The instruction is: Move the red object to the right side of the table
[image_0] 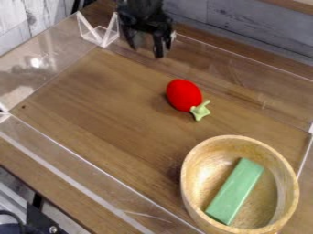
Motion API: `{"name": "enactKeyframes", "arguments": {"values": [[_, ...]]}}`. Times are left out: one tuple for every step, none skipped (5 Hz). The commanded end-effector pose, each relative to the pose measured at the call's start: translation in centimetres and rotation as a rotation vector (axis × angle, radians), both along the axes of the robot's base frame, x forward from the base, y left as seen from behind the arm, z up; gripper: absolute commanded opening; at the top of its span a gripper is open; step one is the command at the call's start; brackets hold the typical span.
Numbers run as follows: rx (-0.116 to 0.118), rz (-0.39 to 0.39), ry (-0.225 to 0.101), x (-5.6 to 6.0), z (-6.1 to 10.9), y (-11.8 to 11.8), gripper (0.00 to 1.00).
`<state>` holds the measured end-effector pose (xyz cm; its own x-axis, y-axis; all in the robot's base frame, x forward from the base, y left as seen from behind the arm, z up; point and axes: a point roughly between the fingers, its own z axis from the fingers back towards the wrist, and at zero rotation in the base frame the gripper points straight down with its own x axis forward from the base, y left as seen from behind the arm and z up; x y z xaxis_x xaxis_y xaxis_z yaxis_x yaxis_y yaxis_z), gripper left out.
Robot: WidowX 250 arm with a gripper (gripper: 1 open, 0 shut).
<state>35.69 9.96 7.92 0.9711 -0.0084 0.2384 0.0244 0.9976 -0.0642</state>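
The pincer (148, 49) stands with its jaws spread and nothing between them. It is located across the table from the wooden bowl (240, 187), near the table's far edge. Its body is matte black, angular and slightly blurred, with slender dark fingers directed downward.

A clear, thin-edged plastic piece (99, 29) is located just beside the pincer, also at the far side of the table from the wooden bowl. Its edges form pale, angled lines, and the surface behind shows through it.

The red object (185, 94) is located on the table between the pincer and the wooden bowl, nearer to the bowl and apart from both. Its body is rounded, slightly elongated and bright red, with a smooth surface. A pale-green leafy stem (200, 111) with short, pointed lobes is fitted at the end facing the bowl.

The table (104, 105) has a brown wood-grain top, with fine streaks and a low sheen. A low clear wall (76, 165) runs along the table's edge, across the top from the red object; it is transparent, with pale edge lines.

The wooden bowl is round, light tan and open at the top, with a smooth, thick rim. A green block (235, 191) is located inside the bowl, in a tilted position. It is rectangular, flat-faced and straight-edged, with a matte pale-green finish.
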Motion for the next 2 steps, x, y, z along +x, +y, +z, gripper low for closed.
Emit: {"name": "enactKeyframes", "arguments": {"values": [[0.009, -0.110, -0.039, 0.1, 1.6, -1.6, 1.00], [-0.015, -0.213, -0.008, -0.4, 0.9, -3.0, 1.00]]}}
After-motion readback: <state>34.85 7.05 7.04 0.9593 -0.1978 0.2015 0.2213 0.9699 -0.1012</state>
